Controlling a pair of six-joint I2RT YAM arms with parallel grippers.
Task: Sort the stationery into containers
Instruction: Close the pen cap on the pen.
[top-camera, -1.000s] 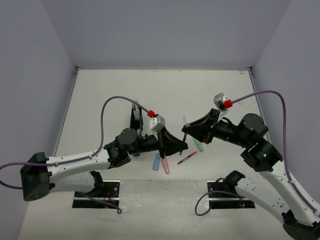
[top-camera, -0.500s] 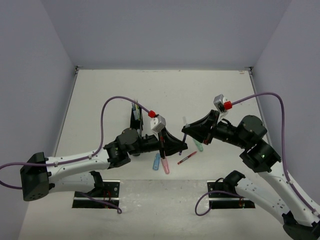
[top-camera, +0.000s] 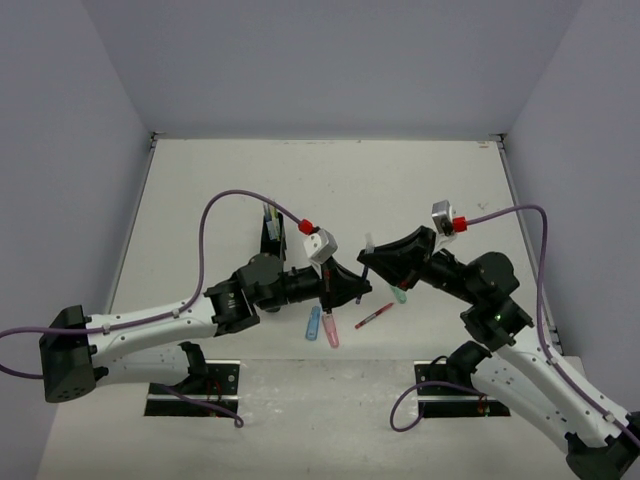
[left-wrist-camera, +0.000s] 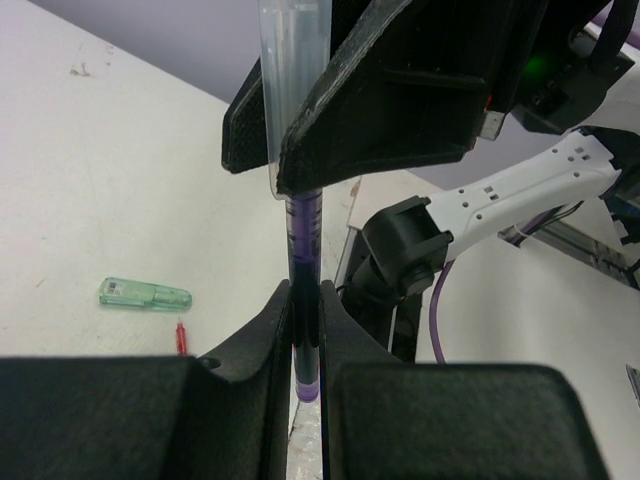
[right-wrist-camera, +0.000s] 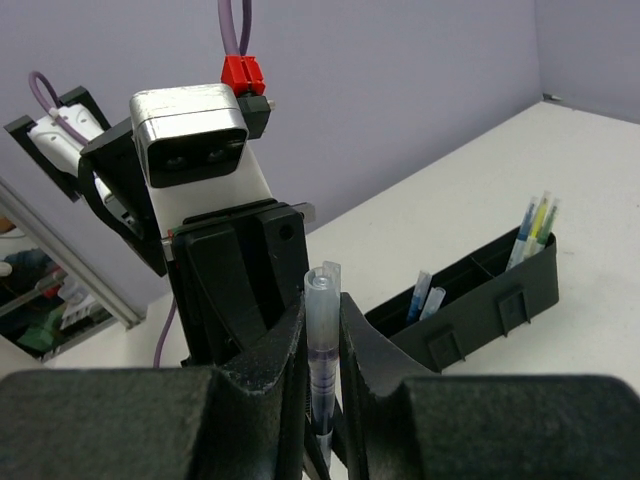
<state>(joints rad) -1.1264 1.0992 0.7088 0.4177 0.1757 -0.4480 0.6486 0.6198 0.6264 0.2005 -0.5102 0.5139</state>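
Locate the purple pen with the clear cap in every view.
Top external: purple pen at centre, between left gripper and right gripper.
Left wrist: upright, centre, lower end in near fingers.
Right wrist: bottom centre, cap between near fingers.
Shared landmark: right gripper, clamping the cap.

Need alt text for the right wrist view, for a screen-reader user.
The right gripper is shut on the clear-capped top of a purple pen, with the left gripper facing it and clamping the same pen lower down. Behind, on the white table, a black organiser holds blue and yellow pens in its end compartment.
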